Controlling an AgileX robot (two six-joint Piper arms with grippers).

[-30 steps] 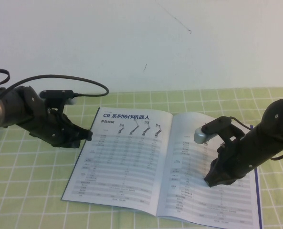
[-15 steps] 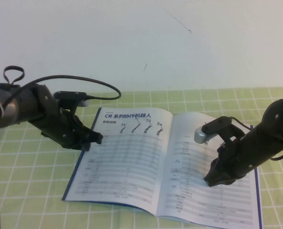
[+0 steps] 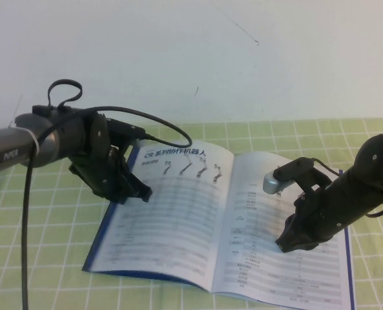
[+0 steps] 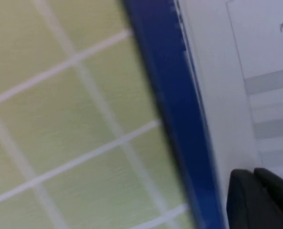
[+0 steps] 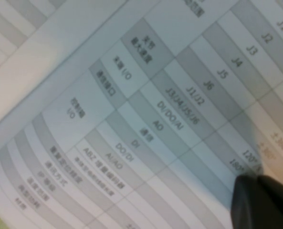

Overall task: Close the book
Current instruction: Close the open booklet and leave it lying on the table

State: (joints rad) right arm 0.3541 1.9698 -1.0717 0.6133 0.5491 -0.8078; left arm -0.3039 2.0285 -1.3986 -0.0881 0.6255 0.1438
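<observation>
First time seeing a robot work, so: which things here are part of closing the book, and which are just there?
In the job: book, lying open; left claw at its left page edge; right claw on its right page.
Just there: checked green cloth; black cable.

The open book with white paper pages and a blue cover (image 3: 178, 226) looks smooth with a slight sheen, and the cover edge is a bit glossier. Under the book, the green checked tablecloth (image 3: 42, 245) reads as matt woven cloth. The left gripper (image 3: 144, 194) is matt black plastic, fingers pressed together, sitting on the book's left page near its outer edge. The right gripper (image 3: 285, 245) is the same matt black plastic, also closed up, on the book's right page. The silver cap (image 3: 270, 183) over that page looks like satin metal.
</observation>
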